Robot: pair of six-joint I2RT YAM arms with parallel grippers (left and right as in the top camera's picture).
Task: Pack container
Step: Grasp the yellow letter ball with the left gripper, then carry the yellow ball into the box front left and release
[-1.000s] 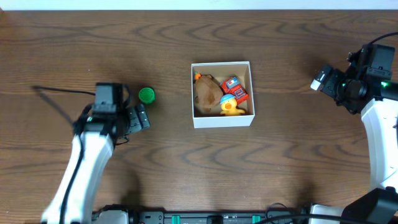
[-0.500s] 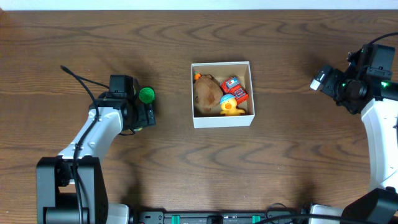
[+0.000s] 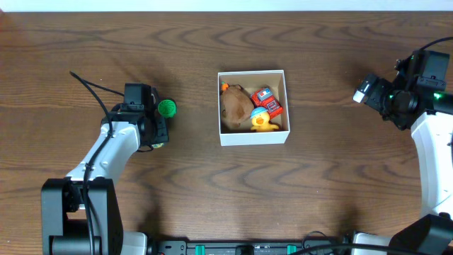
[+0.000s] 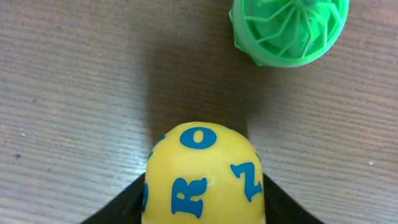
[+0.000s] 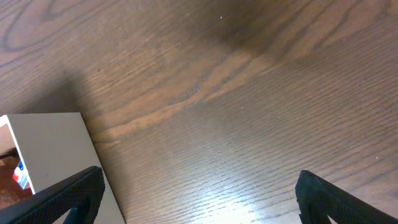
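Container (image 5: 46,155) sits cropped; left jaws clasp cut-off yellow toy (image 4: 202,177).

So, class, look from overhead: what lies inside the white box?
Inside the white box lie a brown toy, a red block-like toy and a yellow duck-like toy. The floor beneath them is covered, so anything underneath cannot be seen.

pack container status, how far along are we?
Done: brown plush toy, red block and yellow duck toy lie in the white cardboard box. In hand: left gripper grips a yellow rounded toy with blue letters. Left: that toy and the green ribbed plastic disc on the table.
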